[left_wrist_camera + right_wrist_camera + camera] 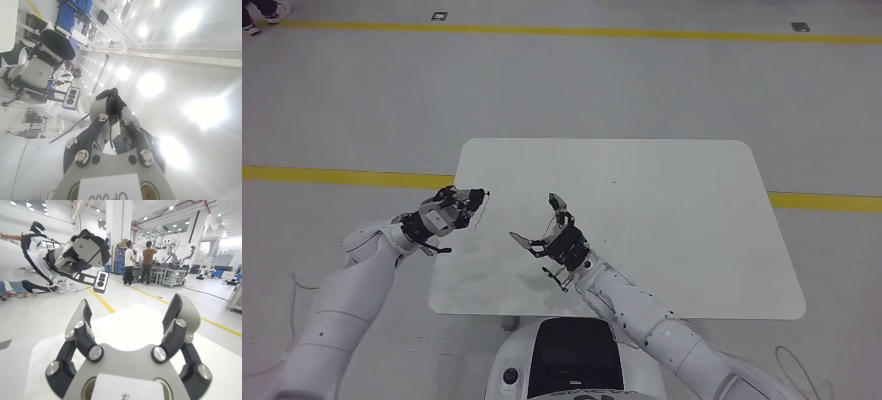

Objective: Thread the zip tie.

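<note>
**L gripper clamped on zip tie, R gripper open and empty**

Closest to both wrist cams is a white label (110,187) on each gripper base. Both carry dark print, but the frame edge cuts it off, so I'm not reading either.

L gripper (113,97): fingers closed together, tips in a black wrap, pointing up at the ceiling lights (151,83). The zip tie (110,133) is pinched in there. It's a thin black strap running from the closed tips down btwn the fingers toward the palm. A thin dark strip also sticks out sideways past the finger base. It's prob the tie's tail, but I can't confirm. From the R wrist cam I see a black line across that gripper's side plate too.

R gripper (130,302): wide open, ribbed black pads (171,311) facing each other w/ nothing btwn them. It sits over the table (692,200) about midway between the front and back edges, left of centre, tips aimed across toward the L gripper.

Top cam: L gripper is at the table's left edge and R gripper is further in over the top. The two are near each other but apart. Table is white w/ rounded corners, and the grey floor (362,100) around it has yellow lines (572,32).
</note>
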